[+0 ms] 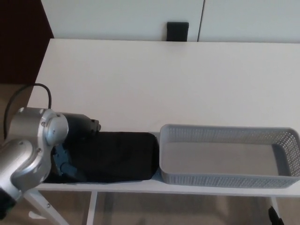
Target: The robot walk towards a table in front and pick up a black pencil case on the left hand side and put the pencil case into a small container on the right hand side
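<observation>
One black pencil case (115, 157) lies at the table's (164, 84) near edge, its left end under the left hand (70, 145); grip state cannot be determined. One grey container (229, 157) sits touching the case's right end.

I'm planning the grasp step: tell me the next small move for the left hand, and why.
Probably close the left hand around the left end of the black pencil case and lift it slightly. The hand sits at that end, but the case lies flat on the table, beside the empty grey container. Whether the fingers grip it yet cannot be told.
</observation>
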